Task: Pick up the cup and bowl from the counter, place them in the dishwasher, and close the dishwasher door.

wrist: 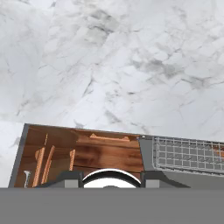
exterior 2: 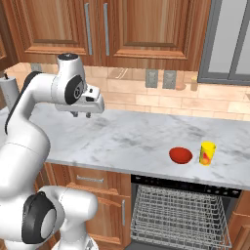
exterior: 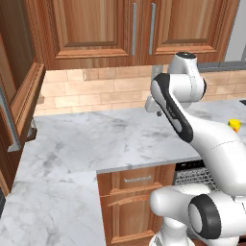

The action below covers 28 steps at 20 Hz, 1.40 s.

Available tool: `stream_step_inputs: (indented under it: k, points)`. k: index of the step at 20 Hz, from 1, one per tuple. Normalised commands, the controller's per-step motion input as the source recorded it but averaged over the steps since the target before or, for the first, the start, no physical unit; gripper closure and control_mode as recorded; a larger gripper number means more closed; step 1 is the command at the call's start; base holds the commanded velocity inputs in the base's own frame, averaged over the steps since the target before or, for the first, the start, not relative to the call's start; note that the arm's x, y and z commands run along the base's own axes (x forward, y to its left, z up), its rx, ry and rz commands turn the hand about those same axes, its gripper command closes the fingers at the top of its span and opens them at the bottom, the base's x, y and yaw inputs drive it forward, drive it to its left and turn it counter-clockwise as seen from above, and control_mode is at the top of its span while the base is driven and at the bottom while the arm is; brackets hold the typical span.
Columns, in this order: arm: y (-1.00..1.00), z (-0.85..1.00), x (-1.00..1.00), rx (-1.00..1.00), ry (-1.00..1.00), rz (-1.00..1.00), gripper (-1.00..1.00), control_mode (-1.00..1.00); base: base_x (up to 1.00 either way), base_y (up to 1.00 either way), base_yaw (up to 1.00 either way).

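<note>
The claw (exterior 2: 81, 114) hung in the left-centre of the right base view, just above the white marble desk (exterior 2: 127, 134), with two short dark tips pointing down; nothing sat between them and they touched nothing, but how far apart they stood could not be told from the pictures. In the left base view the claw (exterior: 153, 109) showed at centre right, partly behind the white arm. The hand view looked down on bare veined marble in its upper half, with the desk edge, brown wooden drawers (wrist: 83, 153) and a grey wire rack (wrist: 188, 155) along its lower part. The bowl (exterior 2: 180, 155), low, rounded and red, sat on the desk at right of centre in the right base view, near the front edge and well apart from the claw. The cup (exterior 2: 207, 153), bright yellow with an orange-red patch on its side, stood upright just beside the bowl, to its right. In the left base view a sliver of the cup (exterior: 234, 125) peeked past the arm at the right edge. Below them the dishwasher (exterior 2: 180, 215) stood open in the lower right, its rack bare.
</note>
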Motion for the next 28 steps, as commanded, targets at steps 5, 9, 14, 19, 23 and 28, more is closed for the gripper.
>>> stream_step_inputs:
  k: [5, 9, 14, 19, 23, 28]
  points:
    - [0.00, 0.00, -0.08, 0.01, 0.00, 0.00, -1.00, -1.00, 0.00, 0.00, 0.00]
    - [0.00, -0.04, -0.16, 0.01, 0.00, 0.00, -1.00, -1.00, 0.00, 0.00, 0.00]
    - [0.00, -0.13, -0.21, 0.00, 0.00, 0.00, -1.00, -1.00, 0.00, 0.00, 0.00]
    - [-0.01, -0.18, -0.15, 0.00, 0.00, 0.00, -1.00, -1.00, 0.00, 0.00, 0.00]
    - [-0.09, -0.22, -0.04, 0.00, 0.00, 0.00, -1.00, -1.00, 0.00, 0.00, 0.00]
    - [-0.17, -0.19, 0.00, 0.00, 0.00, 0.00, -1.00, -1.00, 0.00, 0.00, 0.00]
